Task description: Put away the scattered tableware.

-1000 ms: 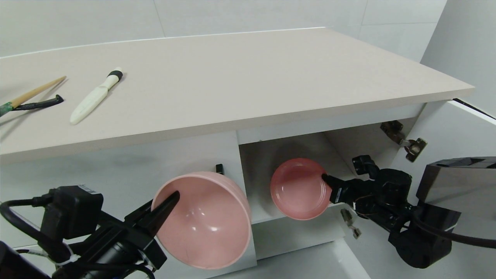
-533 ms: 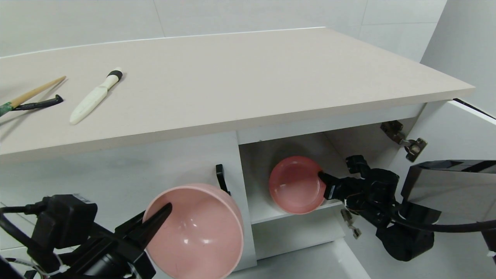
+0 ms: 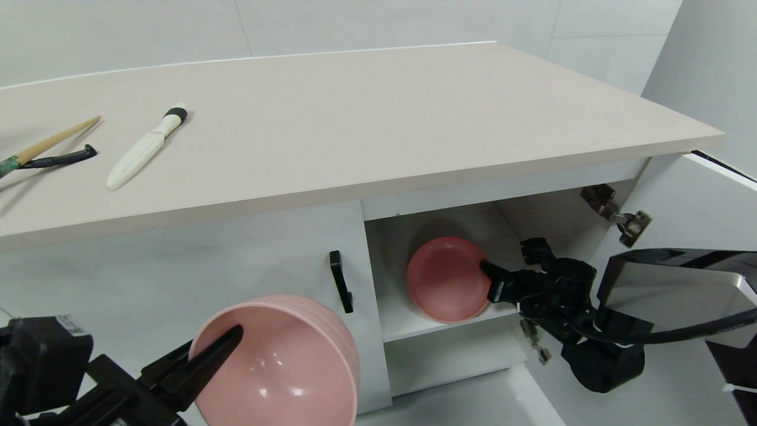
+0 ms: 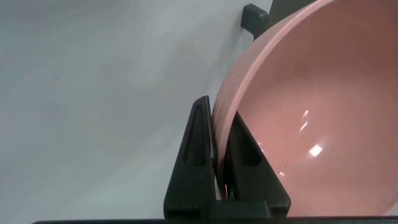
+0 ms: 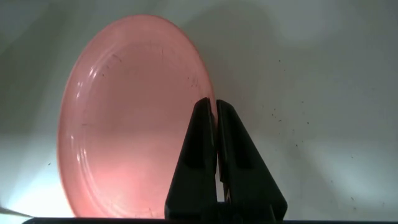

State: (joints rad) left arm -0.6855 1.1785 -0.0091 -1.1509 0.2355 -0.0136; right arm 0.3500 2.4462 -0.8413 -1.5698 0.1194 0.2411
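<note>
A large pink bowl hangs low in front of the closed cabinet door, tipped on its side, and my left gripper is shut on its rim. The left wrist view shows that rim pinched between the fingers. A smaller pink plate stands on edge inside the open cabinet compartment, on the shelf. My right gripper is shut on the plate's rim, seen also in the right wrist view on the pink plate.
On the countertop at the left lie a cream-handled knife, a wooden stick and a black utensil. The cabinet door stands open at the right with hinges. A black handle sits on the closed door.
My left gripper has drawn back to the left with the bowl, uncovering the door handle. My right gripper has pushed the plate deeper into the cabinet.
</note>
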